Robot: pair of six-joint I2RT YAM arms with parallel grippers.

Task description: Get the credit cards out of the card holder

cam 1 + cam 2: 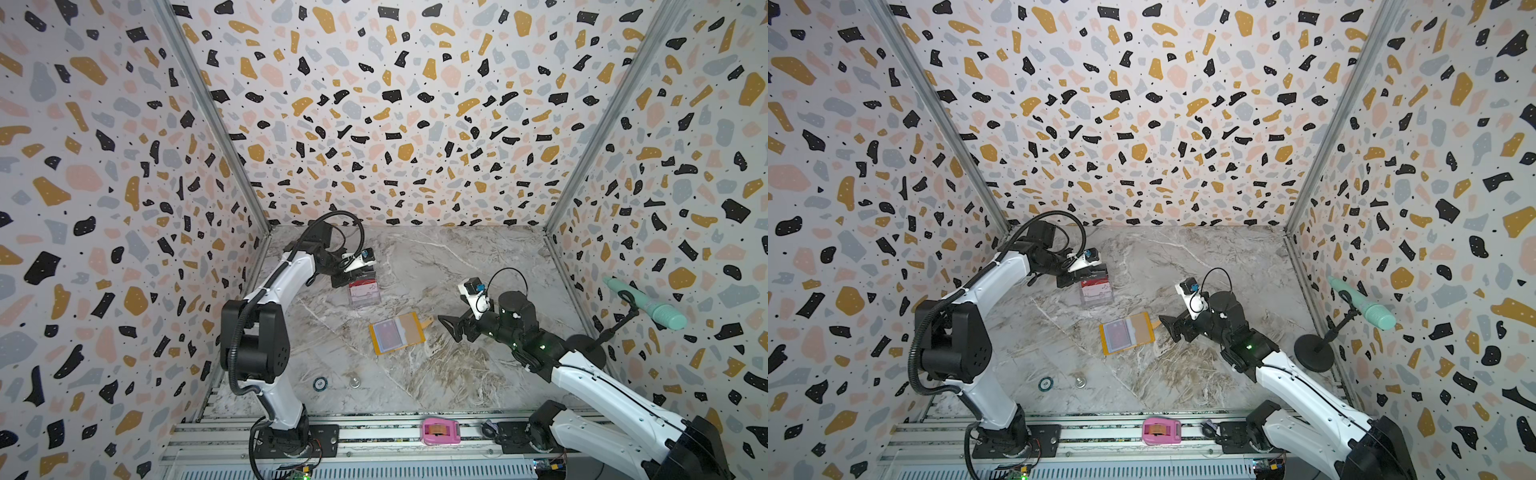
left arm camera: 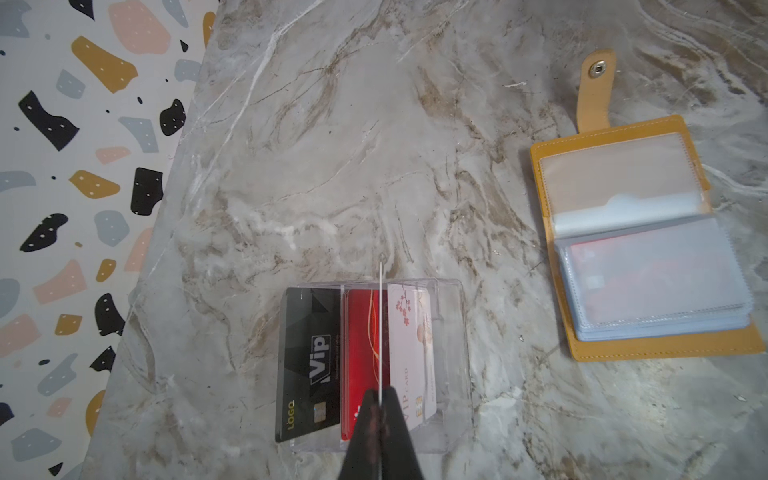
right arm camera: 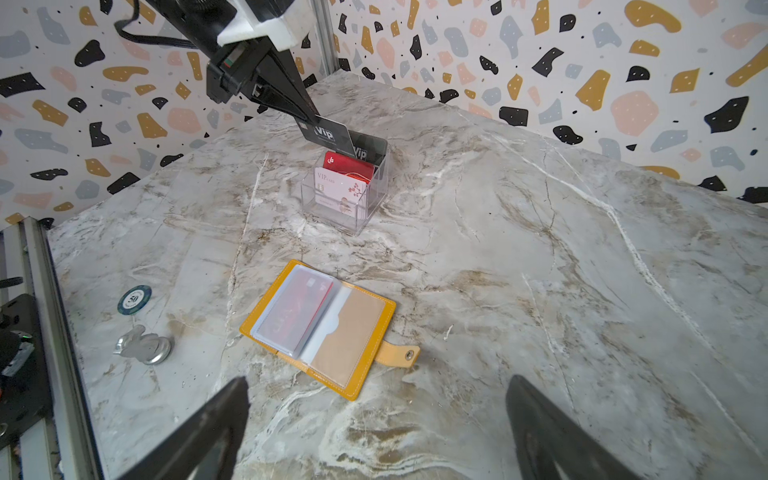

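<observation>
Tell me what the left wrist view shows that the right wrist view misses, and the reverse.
Only the left wrist view: the left gripper shut on the held card, seen edge-on as a thin pale line, and the LOGO lettering on the black card in the clear stand.
Only the right wrist view: the held card's face, black with VIP lettering; the right gripper, open; a poker chip and a metal piece near the table edge.
Both: that stand with its cards, and the open card holder with a red card in a sleeve.
</observation>
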